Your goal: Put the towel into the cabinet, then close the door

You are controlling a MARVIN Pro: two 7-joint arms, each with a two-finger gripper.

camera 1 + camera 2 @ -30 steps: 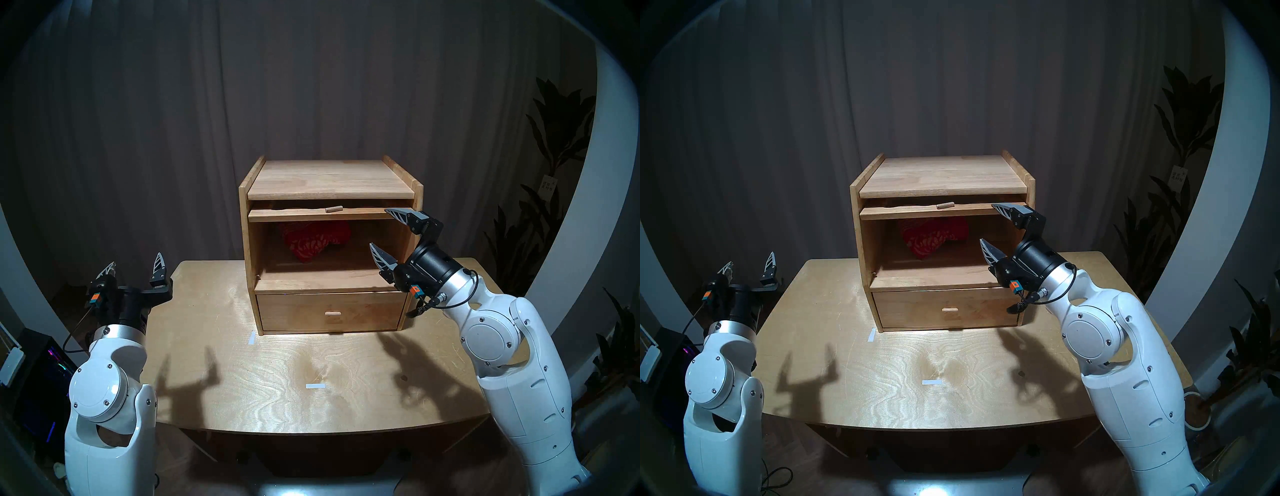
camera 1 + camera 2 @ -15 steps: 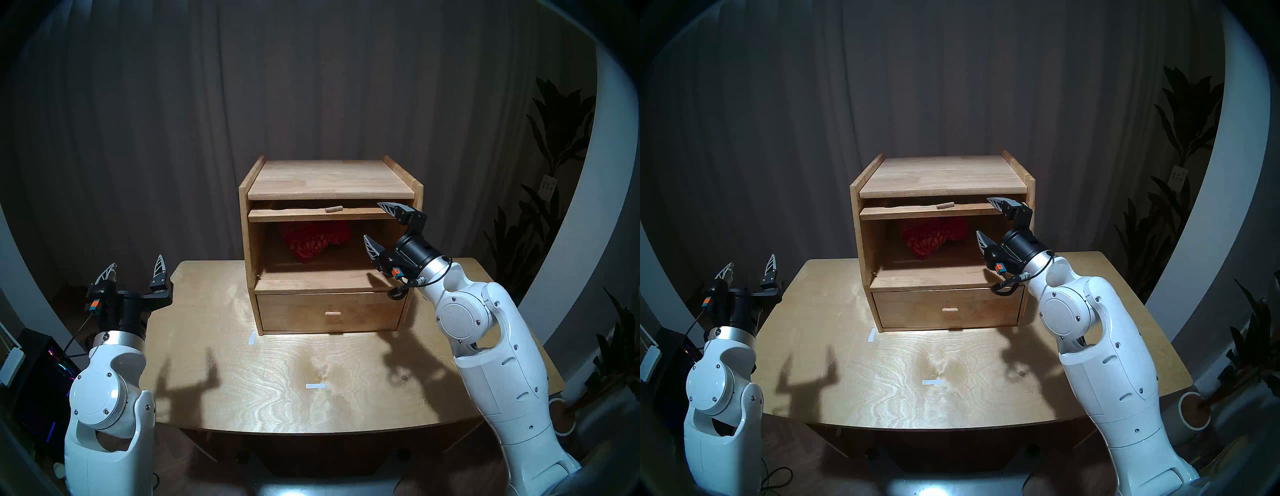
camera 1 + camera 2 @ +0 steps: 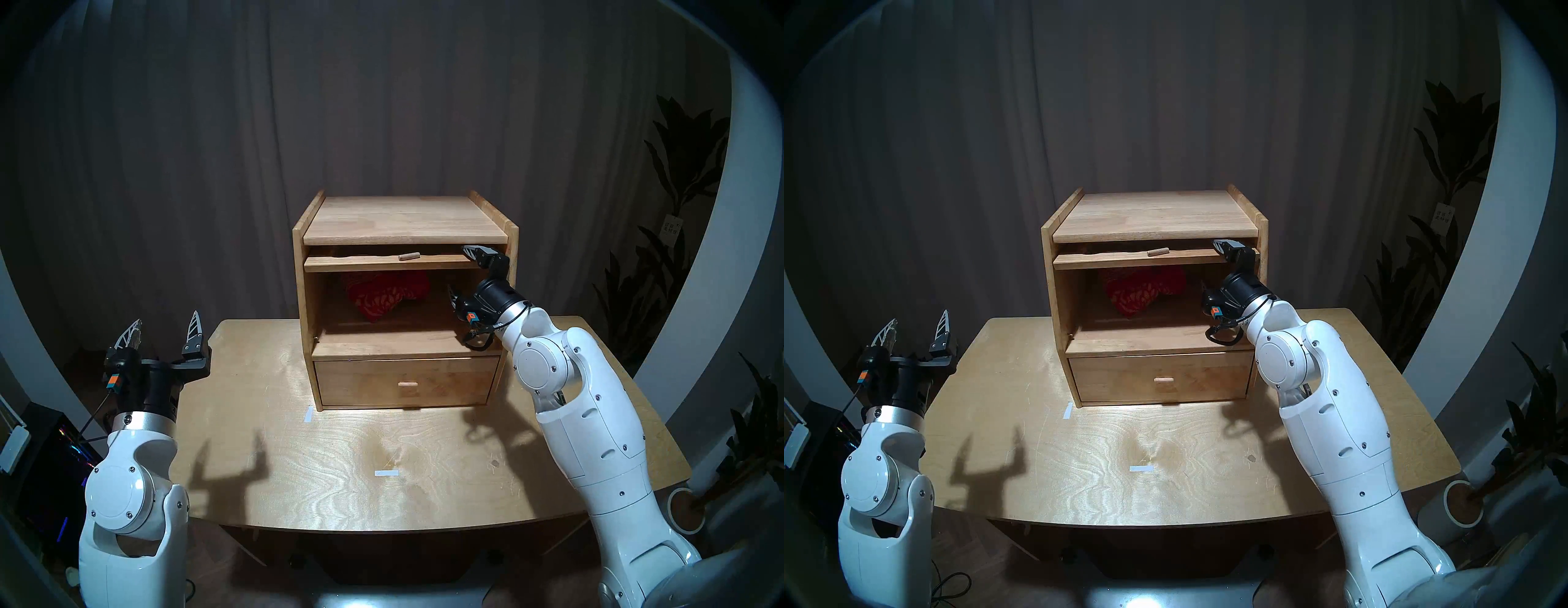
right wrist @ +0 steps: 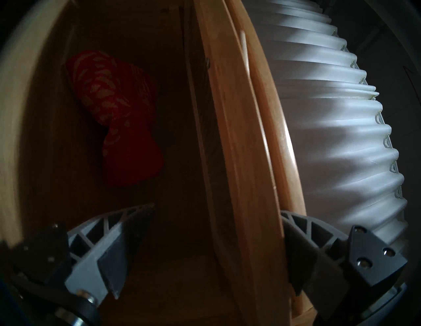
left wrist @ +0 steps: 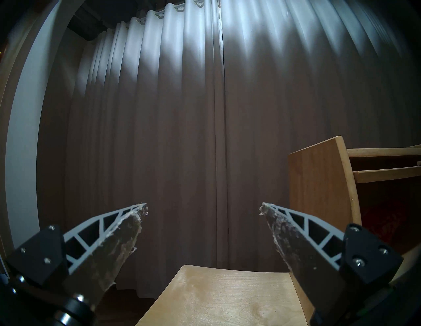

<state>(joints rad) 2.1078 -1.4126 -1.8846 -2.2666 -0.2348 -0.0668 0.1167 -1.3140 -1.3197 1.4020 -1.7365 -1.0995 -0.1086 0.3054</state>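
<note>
The light wooden cabinet (image 3: 403, 220) stands at the back of the table. The red towel (image 3: 386, 297) lies crumpled inside its large compartment; it also shows in the right wrist view (image 4: 118, 118). The door (image 3: 382, 264) is lifted flat under the cabinet's top, peg handle (image 3: 408, 256) facing up. My right gripper (image 3: 460, 274) is open at the door's right end, one finger above the panel and one below, inside the compartment. In the right wrist view the door edge (image 4: 239, 182) runs between the fingers. My left gripper (image 3: 166, 320) is open and empty, held above the table's left edge.
The shut drawer (image 3: 407, 382) sits under the compartment. Two white tape marks (image 3: 387, 473) lie on the wooden table (image 3: 339, 488). A dark curtain hangs behind and a tall plant (image 3: 679, 178) stands at the far right. The left wrist view shows the cabinet's left side (image 5: 319, 193).
My right gripper has moved forward and left, from in front of the cabinet's right side until its fingers straddle the door's right end. The left arm has barely moved.
</note>
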